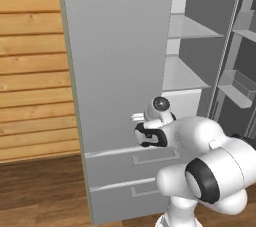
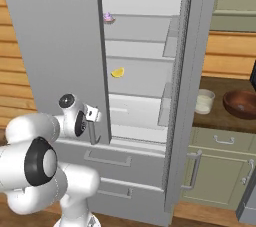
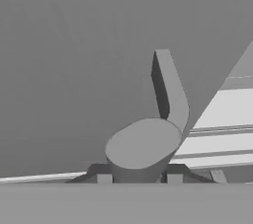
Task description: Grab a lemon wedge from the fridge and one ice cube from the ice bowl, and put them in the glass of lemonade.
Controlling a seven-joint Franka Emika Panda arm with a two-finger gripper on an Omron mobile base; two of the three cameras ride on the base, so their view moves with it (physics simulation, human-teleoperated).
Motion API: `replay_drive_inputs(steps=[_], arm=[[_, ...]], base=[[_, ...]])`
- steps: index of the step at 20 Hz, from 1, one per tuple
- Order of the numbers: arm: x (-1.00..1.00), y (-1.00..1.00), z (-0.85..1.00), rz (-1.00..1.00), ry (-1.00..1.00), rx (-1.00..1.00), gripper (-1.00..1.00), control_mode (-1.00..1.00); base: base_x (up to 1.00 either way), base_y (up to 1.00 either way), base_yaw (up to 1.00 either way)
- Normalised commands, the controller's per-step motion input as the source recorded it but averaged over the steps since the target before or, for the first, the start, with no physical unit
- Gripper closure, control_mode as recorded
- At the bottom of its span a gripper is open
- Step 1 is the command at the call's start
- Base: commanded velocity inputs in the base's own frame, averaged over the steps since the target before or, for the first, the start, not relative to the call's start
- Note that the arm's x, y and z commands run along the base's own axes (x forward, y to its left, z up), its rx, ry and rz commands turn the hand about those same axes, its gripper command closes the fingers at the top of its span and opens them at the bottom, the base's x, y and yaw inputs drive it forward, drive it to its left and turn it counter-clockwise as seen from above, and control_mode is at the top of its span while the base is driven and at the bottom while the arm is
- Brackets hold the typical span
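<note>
So the fridge (image 2: 60, 46) is already standing open, the right door swung wide but the left one still shut, and the shelves inside are on show in the middle of the right base view. The gripper (image 3: 139, 178) sits at the top end of the left door's handle (image 3: 170, 90). In the hand view the two finger tips sit either side of that rounded handle end, so it looks clamped on it, though the tips are mostly hidden, so I'm not totally sure how tight the hold is.

Progress-wise, I'd say it's early. The lemon wedge (image 2: 118, 73) is lying on a middle shelf, centre of the right base view, untouched and well apart from the hand. A little pink cupcake (image 2: 108, 18) sits on the shelf above it. Over at the right edge, the glass of lemonade (image 2: 204, 101) and the ice bowl (image 2: 241, 103) wait near each other on the counter (image 2: 220, 118).

What's left by my reckoning: pull the left door open, let go of the handle, grab the wedge, drop it in the glass, then do the ice cube.
</note>
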Motion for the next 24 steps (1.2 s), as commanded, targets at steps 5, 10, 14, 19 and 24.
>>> replay_drive_inputs(steps=[5,10,14,19,24], arm=[[-0.22,0.83,0.22,0.01,-0.01,0.0,1.0,-1.0],[-0.7,0.97,0.4,0.12,-0.01,0.0,1.0,-1.0],[-1.0,0.95,0.82,0.19,0.0,-0.02,1.0,-1.0],[-1.0,0.31,0.5,0.05,-0.12,0.0,-1.0,-1.0],[-1.0,-0.43,1.0,0.01,-0.21,0.02,-1.0,-1.0]], base=[[0.0,0.0,0.0],[0.0,0.0,0.0],[0.0,0.0,0.0],[0.0,0.0,0.0],[0.0,0.0,0.0]])
